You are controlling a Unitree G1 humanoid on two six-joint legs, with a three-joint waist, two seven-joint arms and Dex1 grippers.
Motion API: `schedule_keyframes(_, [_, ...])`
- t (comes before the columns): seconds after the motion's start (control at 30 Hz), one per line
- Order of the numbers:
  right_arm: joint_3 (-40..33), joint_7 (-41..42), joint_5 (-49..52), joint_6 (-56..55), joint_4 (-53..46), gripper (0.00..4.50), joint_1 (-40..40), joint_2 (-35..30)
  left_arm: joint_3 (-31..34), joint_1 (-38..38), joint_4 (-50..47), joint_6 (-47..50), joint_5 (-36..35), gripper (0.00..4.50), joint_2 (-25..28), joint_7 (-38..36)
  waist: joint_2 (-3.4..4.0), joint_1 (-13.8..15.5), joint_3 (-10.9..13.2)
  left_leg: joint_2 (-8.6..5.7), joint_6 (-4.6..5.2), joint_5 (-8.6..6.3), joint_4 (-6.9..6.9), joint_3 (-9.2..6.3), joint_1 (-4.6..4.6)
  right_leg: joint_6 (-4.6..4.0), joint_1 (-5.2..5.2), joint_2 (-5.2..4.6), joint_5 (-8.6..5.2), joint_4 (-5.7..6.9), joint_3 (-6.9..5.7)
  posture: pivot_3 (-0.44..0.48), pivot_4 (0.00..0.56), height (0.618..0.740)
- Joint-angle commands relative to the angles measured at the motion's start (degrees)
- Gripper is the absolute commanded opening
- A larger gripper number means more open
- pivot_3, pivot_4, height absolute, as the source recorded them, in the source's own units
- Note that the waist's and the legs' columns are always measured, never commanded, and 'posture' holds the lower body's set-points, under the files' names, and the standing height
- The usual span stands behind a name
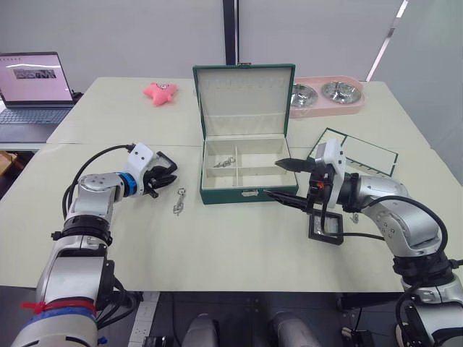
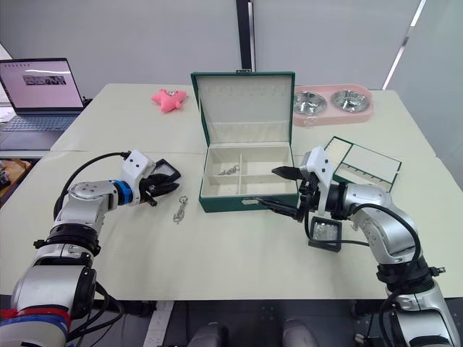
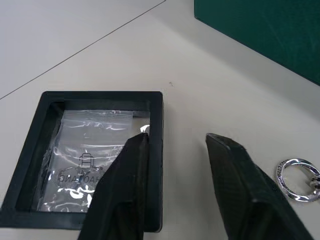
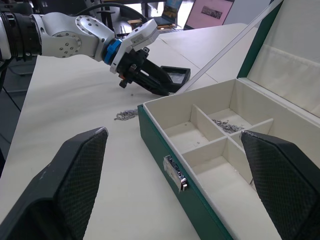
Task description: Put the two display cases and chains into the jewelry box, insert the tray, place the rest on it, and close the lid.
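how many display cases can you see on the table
2: one display case by the left gripper, whose fingers straddle its edge; the other on the table below the right gripper. More may be hidden.

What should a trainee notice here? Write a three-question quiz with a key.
1. True or false: the lid of the green box stands open.
2. Where is the tray? A, inside the box. B, on the table, to the right of the box. C, on the laptop.
3. Fill in: the left jaws are open, with one edge of a flat black-framed ____ between them.

Key: 1 true. 2 B. 3 case.
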Motion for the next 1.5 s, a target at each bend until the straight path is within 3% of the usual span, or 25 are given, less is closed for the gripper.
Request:
schedule_keyframes(0.03, [-1.57, -0.16, 1.2, -0.19, -2.8, 4.5, 0.11, -0.09, 0.07, -0.59, 0.49, -0.25, 0.54, 0.45, 0.06, 0.16, 0.0, 0.01, 0.0, 0.0, 0.0, 0.0, 0.0, 0.0, 0.0, 0.0, 0.0, 0.0, 0.0, 0.0, 0.0, 0.0, 0.15, 0.74])
schedule_keyframes(0.1, [-1.42, 0.0, 0.97, -0.46, -2.7, 4.5, 0.31, -0.17, 0.1, -0.59, 0.46, -0.2, 0.47, 0.04, -0.01, 0.22, 0.0, 0.01, 0.0, 0.0, 0.0, 0.0, 0.0, 0.0, 0.0, 0.0, 0.0, 0.0, 0.0, 0.01, 0.0, 0.0, 0.15, 0.74])
schedule_keyframes(0.63, [-0.73, 0.95, -0.63, -2.9, -0.59, 4.5, 0.67, -0.06, 1.24, 1.54, -5.25, 1.88, -0.92, 0.04, 1.72, -0.36, 0.0, -0.03, 0.0, 0.01, 0.0, 0.0, 0.01, -0.01, 0.01, 0.0, -0.01, 0.0, 0.0, 0.05, 0.0, 0.0, 0.15, 0.74])
schedule_keyframes(0.83, [-1.96, 1.59, 0.09, -2.63, -0.52, 4.5, -0.17, -0.92, 2.5, 6.25, -19.86, 7.88, -3.34, 0.04, 4.3, -2.4, 0.0, -0.06, 0.0, 0.03, -0.01, 0.0, 0.01, -0.04, 0.0, 0.0, -0.02, 0.0, 0.0, 0.08, -0.01, 0.0, 0.15, 0.74])
schedule_keyframes(1.13, [-5.15, 2.37, 2.1, -0.83, -1.69, 4.5, -0.12, -3.69, 4.35, 12.49, -48.47, 24.83, -10.28, 0.04, 8.81, -4.86, 0.0, 0.01, 0.0, 0.03, -0.01, 0.0, 0.01, -0.04, 0.0, 0.0, 0.0, 0.0, 0.0, 0.08, 0.01, 0.0, 0.15, 0.74])
schedule_keyframes(1.33, [-8.06, 1.53, 3.25, 0.04, -2.43, 4.5, 1.09, -6.15, 2.65, 8.35, -55.15, 31.15, -14.25, 0.04, 9.16, -7.06, 0.0, 0.06, 0.0, 0.02, 0.0, 0.0, 0.01, -0.04, -0.01, 0.0, 0.02, 0.03, 0.0, 0.06, 0.0, 0.0, 0.15, 0.74])
schedule_keyframes(1.5, [-10.45, -0.23, 3.35, 0.33, -3.78, 4.5, 2.94, -7.03, -1.28, 1.12, -53.87, 30.78, -15.12, 0.04, 5.25, -9.09, -0.01, 0.19, 0.01, 0.01, 0.0, 0.0, 0.02, -0.02, -0.02, 0.0, 0.04, 0.04, 0.0, 0.02, 0.01, 0.0, 0.15, 0.74])
